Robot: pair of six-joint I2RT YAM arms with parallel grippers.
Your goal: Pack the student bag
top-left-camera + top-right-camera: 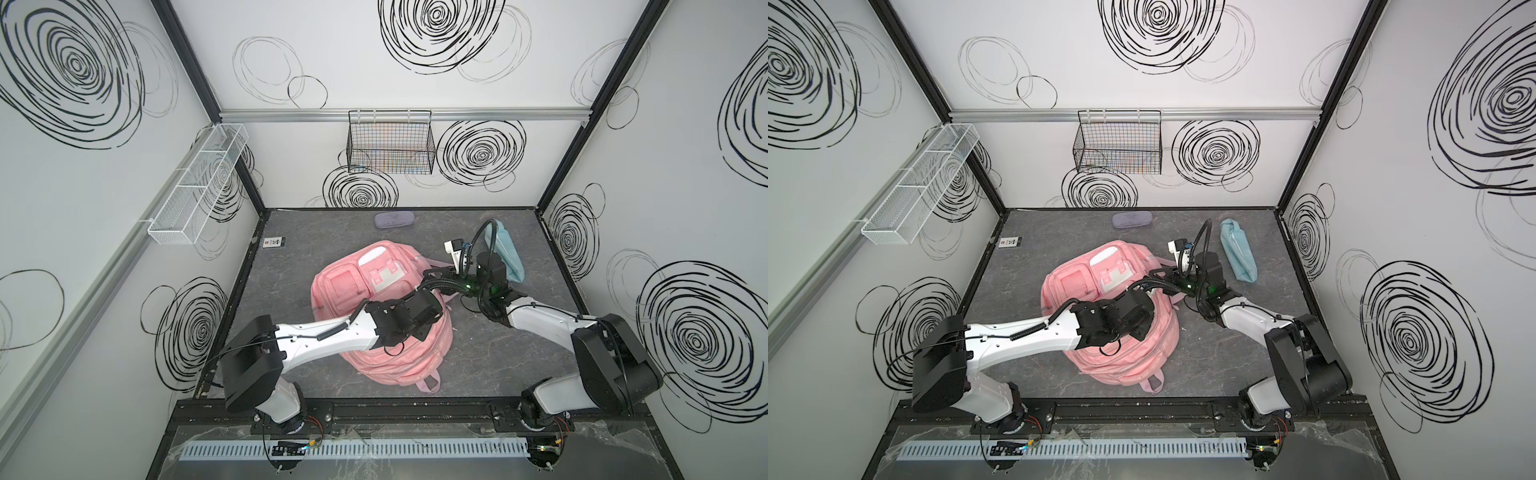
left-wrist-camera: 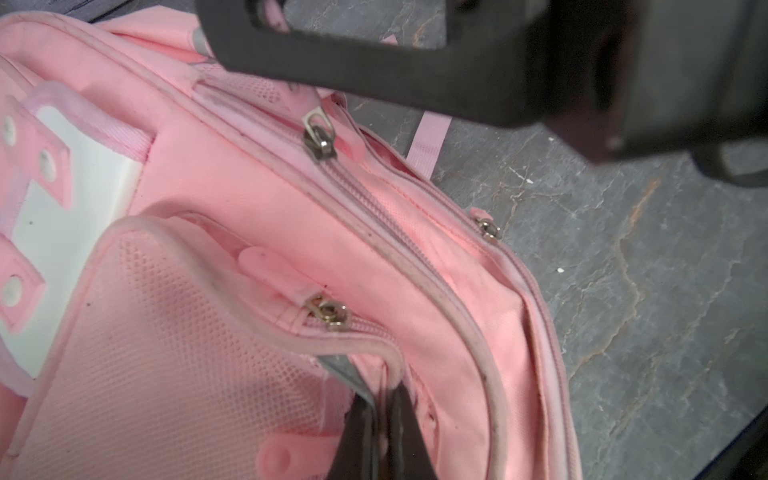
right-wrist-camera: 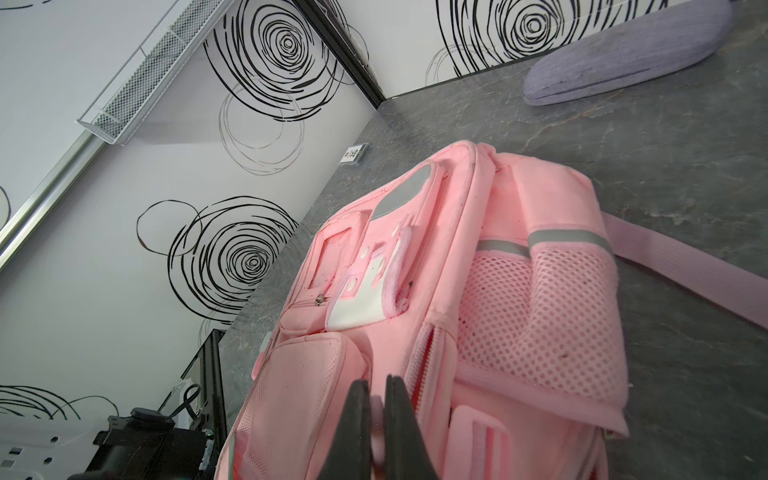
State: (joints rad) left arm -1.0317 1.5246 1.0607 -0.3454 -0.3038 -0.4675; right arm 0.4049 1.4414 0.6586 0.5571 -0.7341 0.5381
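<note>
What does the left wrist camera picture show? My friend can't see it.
A pink student bag fills the picture, with metal zip sliders along its seams. The left tool is shut, pinching the bag's edge beside a mesh pocket. The right arm looms dark and blurred close by; grey table shows beyond the bag.

A: Between the left gripper [image 2: 384,399] fingers? The pink bag's edge, pinched.
B: Right gripper [image 3: 377,386]: blurred pale pink tab [image 3: 376,405] pinched. Beyond its wrist in a top view, light-blue pouch [image 1: 505,237] half hidden.

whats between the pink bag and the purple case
Only bare grey tabletop separates the student bag and purple case, seen in the right wrist view.
</note>
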